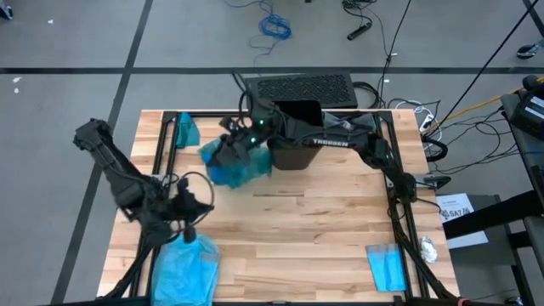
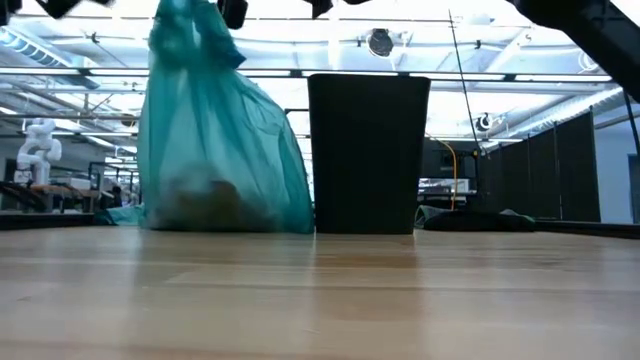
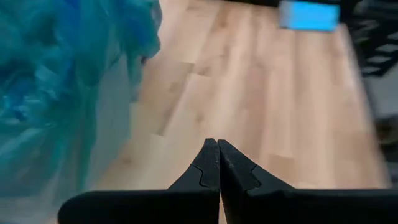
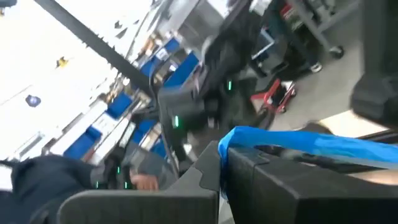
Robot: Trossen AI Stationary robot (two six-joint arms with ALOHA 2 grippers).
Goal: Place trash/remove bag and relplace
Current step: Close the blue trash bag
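Note:
The teal-green bag [image 1: 231, 168] stands left of the black bin [image 1: 297, 136], its bottom resting on the table. In the low view the bag [image 2: 215, 130] is drawn up to a gathered top, and brownish trash [image 2: 200, 200] shows through its lower part. My right gripper [image 1: 234, 146] is above the bag, shut on its top. My left gripper [image 1: 183, 211] hovers shut at the table's near left, just beyond a paler sky-blue plastic bag [image 1: 187, 265]. In the left wrist view the shut fingertips [image 3: 217, 149] are over bare wood beside the teal-green bag. My right gripper pinches a gathered strip of the bag's top edge [image 4: 249, 138] between its two shut fingers, coming from the side. The plastic runs out sideways from the fingers as a drawn band. The bag hangs below, upright, its upper part [image 2: 190, 40] pulled taut and its bottom [image 2: 220, 225] on the table.
A small folded teal piece [image 1: 187, 130] lies at the far left edge. A flat blue packet [image 1: 387, 266] lies at the near right corner. A black mesh tray [image 1: 304, 88] sits behind the bin. Open wood [image 1: 297, 229] spans the table's middle and near side.

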